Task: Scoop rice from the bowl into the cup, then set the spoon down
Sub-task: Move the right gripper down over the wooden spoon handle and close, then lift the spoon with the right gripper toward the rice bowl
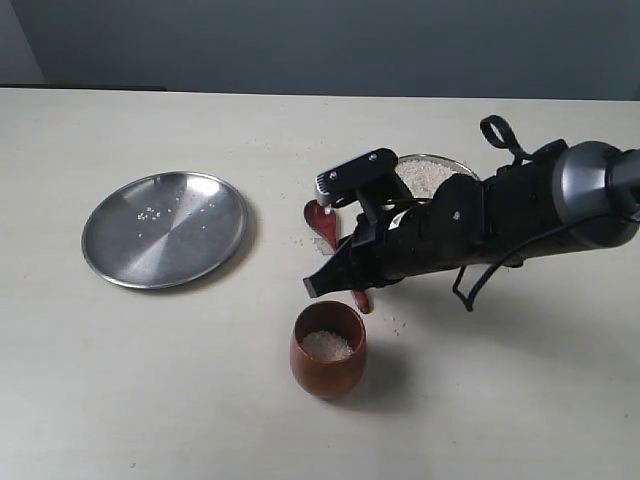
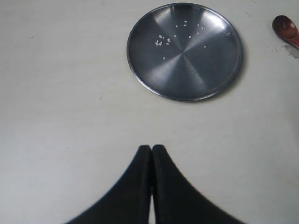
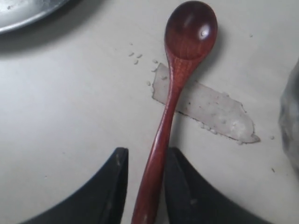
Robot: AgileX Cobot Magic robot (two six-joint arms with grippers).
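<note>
Right wrist view shows the spoon [image 3: 172,95] lying flat on the worktop [image 3: 70,116], its small oval end over the edge of a clear patch of tape [image 3: 215,112], with one grain inside it and some loose grains beside. The handle passes between the right jaws. They are partly open: there is a clear gap on one side, while the other finger is very close to the wood, and I cannot tell if it touches. I judge the jaws are not clamping the handle.

The step in hand seems to be picking the spoon up. To do it well, the jaws should close on the handle from both sides, and then the right arm [image 1: 480,215] should go straight up, so the spoon is not dragged or rolled. The handle end lies near the cup [image 1: 328,372], so a sideways move could knock it.

The cup stands upright and holds a small layer of rice [image 1: 326,345]. The bowl [image 1: 432,157], partly hidden behind the arm, has a white heap inside. The plate [image 1: 200,250] carries only some few grains.

The left jaws are pressed together on nothing, above the bare worktop near the plate.
</note>
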